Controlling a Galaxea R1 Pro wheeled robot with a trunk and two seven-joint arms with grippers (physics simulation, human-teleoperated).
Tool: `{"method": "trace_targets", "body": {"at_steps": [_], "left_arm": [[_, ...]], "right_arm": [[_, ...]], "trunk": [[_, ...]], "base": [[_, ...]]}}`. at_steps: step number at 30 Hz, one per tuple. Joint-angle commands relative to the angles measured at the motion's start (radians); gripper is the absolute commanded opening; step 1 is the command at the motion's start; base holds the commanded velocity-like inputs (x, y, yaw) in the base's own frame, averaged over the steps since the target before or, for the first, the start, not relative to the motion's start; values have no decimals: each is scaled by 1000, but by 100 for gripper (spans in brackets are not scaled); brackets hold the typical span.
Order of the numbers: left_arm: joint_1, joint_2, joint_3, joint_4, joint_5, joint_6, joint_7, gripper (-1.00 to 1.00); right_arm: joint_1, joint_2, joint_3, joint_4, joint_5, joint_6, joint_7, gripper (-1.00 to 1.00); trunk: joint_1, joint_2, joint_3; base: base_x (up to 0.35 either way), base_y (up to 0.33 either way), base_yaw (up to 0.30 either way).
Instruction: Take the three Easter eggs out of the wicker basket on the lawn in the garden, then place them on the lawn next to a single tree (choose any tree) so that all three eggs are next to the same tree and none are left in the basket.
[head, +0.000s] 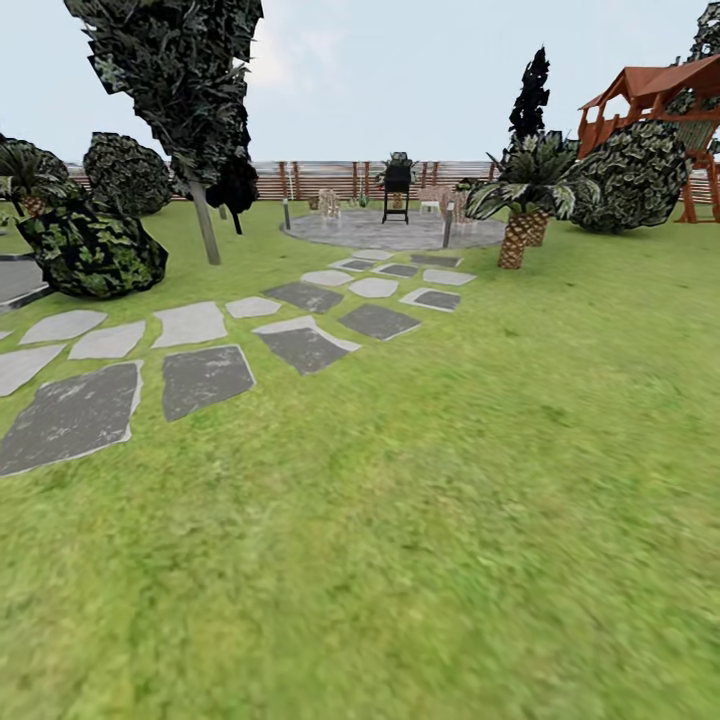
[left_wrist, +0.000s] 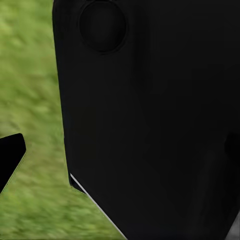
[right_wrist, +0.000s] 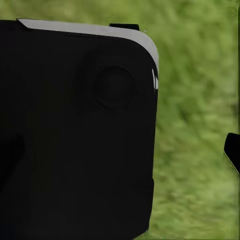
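The three Easter eggs and the wicker basket are out of view. The lawn spreads wide in front of me in the head view. At the far left stands a tree with a straight pale grey trunk and dark shard-like foliage. In the left wrist view my left gripper hangs over grass, one black fingertip at the picture's edge, open and empty. My right gripper is likewise open over grass, one fingertip at the edge. A black part of my body blocks much of both wrist views.
A path of grey stepping stones runs from the near left to a round stone patio with a black grill. A palm stands to the right of the patio, dark bushes to the left, and a wooden play structure at the far right.
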Motion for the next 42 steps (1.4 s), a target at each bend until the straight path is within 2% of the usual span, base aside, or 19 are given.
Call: {"method": "trace_targets", "body": {"at_steps": [1, 42], "left_arm": [[0, 0, 1, 0, 1, 0, -1, 100], [0, 0, 1, 0, 1, 0, -1, 100]], "right_arm": [[-1, 0, 0, 1, 1, -3, -1, 100], [-1, 0, -1, 1, 1, -3, -1, 100]], "trunk": [[1, 0, -1], [1, 0, -1]], "base": [[336, 0, 0], [336, 0, 0]]}}
